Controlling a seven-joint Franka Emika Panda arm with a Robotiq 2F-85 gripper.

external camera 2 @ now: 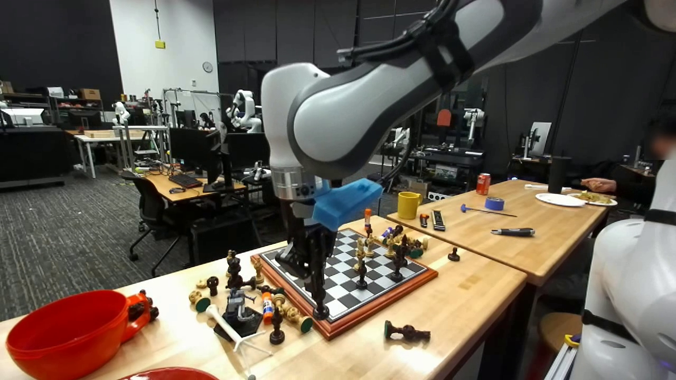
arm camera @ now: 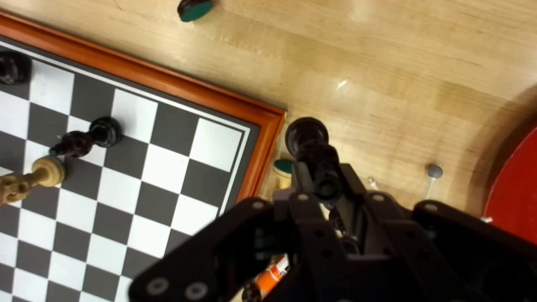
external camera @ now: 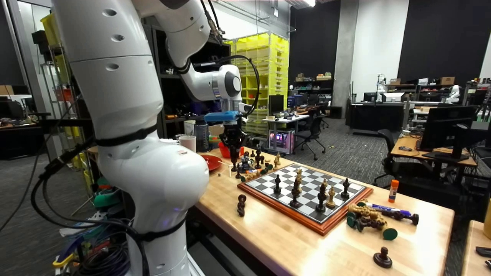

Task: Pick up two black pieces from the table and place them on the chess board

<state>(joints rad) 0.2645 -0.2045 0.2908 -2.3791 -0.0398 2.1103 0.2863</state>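
Note:
My gripper (arm camera: 325,178) is shut on a black piece (arm camera: 307,132), whose round base points down past the fingertips. In the wrist view that base shows just outside a corner of the chess board (arm camera: 126,77); its height above the table (external camera: 291,245) is hard to judge. The board has a reddish-brown rim and bears several dark and pale pieces, most of them upright. Another black piece (external camera 2: 406,332) lies on its side on the table beside the board. A black pawn (external camera: 383,258) stands at the table's far end, and an upright black piece (external camera 2: 277,327) stands near the clutter.
Close to the held piece are loose chessmen, a glue stick (external camera 2: 268,309), a white stick-like tripod (external camera 2: 227,327) and a small grey figure (external camera 2: 237,306). A red bowl (external camera 2: 74,332) and a red plate (arm camera: 516,188) sit beyond. Fallen pieces (external camera: 368,220) lie past the board's opposite side.

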